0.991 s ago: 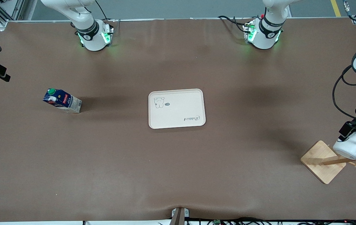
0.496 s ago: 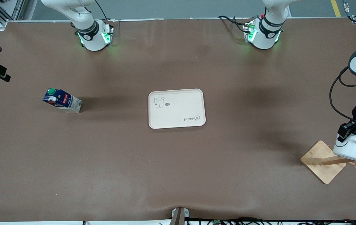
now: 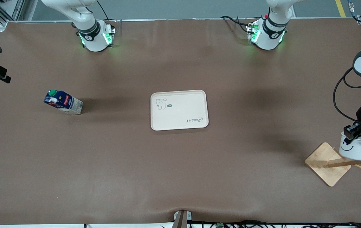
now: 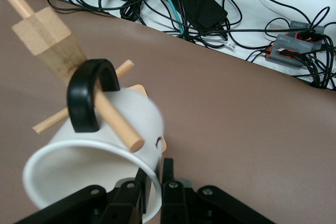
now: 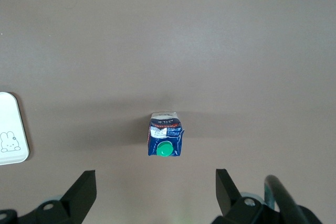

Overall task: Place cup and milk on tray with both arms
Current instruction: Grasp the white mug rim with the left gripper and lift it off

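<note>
At the lower right of the front frame, I have the cup's rim pinched.
My left end effector [image 3: 352, 133] grips the smiley cup [image 3: 354, 148], handle looped on the wooden rack [image 3: 329, 163] peg; next I lift it off. My right end effector [image 5: 152, 195], spread, hovers over the milk [image 3: 63, 102]; tray [image 3: 180, 118] mid-bench [image 3: 180, 177].

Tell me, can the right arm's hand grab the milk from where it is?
Probably yes. The right hand hangs open right above the milk, which stands alone on the bare table with nothing beside or over it.
</note>
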`<state>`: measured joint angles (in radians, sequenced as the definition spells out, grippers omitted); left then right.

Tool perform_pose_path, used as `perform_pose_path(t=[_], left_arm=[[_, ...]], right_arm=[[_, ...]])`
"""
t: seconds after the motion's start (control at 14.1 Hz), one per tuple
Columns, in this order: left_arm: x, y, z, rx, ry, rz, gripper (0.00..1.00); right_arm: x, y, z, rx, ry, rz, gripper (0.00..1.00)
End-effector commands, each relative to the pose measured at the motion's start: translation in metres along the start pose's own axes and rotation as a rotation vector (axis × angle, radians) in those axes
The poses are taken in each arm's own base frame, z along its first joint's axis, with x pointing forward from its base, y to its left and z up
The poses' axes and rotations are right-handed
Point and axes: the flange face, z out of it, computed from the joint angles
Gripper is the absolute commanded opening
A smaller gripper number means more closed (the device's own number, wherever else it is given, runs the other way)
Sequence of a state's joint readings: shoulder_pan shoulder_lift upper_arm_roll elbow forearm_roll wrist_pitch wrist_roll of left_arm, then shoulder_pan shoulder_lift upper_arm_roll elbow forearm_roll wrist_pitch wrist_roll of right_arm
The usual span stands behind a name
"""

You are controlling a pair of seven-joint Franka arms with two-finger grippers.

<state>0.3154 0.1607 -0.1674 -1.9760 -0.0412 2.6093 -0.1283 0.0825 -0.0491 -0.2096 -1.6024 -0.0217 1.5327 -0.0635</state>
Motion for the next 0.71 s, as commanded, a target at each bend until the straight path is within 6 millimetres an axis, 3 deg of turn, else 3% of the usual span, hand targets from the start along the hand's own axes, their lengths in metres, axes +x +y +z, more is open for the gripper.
perform_pose_path(t=[0.0, 0.35, 0.64], left_arm=[[0.004, -0.002, 0.002, -0.007, 0.006, 0.014, 0.0], [0.007, 0.012, -0.008, -0.015, -0.004, 0.033, 0.0], [0.022, 0.026, -0.042, -0.01, -0.105, 0.043, 0.0]], right_arm=[[0.003, -0.001, -0.006, -0.018, 0.006, 0.008, 1.0], [0.003, 0.002, -0.009, -0.017, 0.012, 0.014, 1.0], [0.004, -0.002, -0.006, -0.016, 0.008, 0.01, 1.0]])
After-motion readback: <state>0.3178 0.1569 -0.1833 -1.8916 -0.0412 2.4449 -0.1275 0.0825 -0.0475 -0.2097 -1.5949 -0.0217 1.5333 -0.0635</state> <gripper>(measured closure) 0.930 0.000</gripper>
